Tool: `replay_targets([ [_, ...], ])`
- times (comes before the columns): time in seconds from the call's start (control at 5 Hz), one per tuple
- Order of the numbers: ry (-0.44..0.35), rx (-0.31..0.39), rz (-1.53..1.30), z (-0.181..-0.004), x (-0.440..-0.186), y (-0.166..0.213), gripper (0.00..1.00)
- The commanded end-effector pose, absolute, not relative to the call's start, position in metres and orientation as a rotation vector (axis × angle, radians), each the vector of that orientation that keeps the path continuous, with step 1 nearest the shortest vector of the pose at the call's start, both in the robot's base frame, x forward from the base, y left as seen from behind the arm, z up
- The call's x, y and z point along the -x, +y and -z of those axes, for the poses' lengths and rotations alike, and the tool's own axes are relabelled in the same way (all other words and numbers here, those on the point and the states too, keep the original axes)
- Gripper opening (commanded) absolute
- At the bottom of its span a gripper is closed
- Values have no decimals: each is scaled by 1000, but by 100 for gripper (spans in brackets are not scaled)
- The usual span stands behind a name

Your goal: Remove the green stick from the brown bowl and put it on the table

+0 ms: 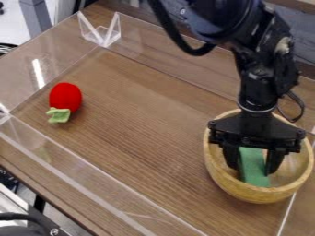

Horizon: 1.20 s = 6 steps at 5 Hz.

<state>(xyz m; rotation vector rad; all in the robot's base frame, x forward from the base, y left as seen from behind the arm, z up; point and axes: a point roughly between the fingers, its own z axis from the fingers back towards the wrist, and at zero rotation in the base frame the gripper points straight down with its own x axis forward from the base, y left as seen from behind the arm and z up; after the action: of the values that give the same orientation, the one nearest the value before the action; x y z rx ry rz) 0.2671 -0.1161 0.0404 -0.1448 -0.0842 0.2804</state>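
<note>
The brown bowl (227,186) sits on the table (147,111) at the right front. In it lies the green stick (255,162), leaning against the bowl's far inner side. My gripper (255,170) points straight down into the bowl. It is open, with one black finger (227,159) to the left of the stick and the other to its right. The stick's upper end is hidden behind the gripper body. I cannot tell whether the fingers touch the stick.
A red strawberry toy (64,97) with green leaves lies at the left of the table. Low clear acrylic walls (99,32) border the tabletop, and the bowl is close to the right front wall.
</note>
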Motion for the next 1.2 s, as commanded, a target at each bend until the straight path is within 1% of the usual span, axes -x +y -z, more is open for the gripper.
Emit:
replay_targets([
  [0.0,-124,156,-254,-43,-270,-130,0],
  [0.2,-135,154,-242,-38,-271,-143,0],
  [0.4,-147,158,-288,-53,-267,-142,0],
  [0.6,-160,170,-294,-64,-267,-137,0],
  [1.0,-167,184,-263,-76,-266,-134,0],
])
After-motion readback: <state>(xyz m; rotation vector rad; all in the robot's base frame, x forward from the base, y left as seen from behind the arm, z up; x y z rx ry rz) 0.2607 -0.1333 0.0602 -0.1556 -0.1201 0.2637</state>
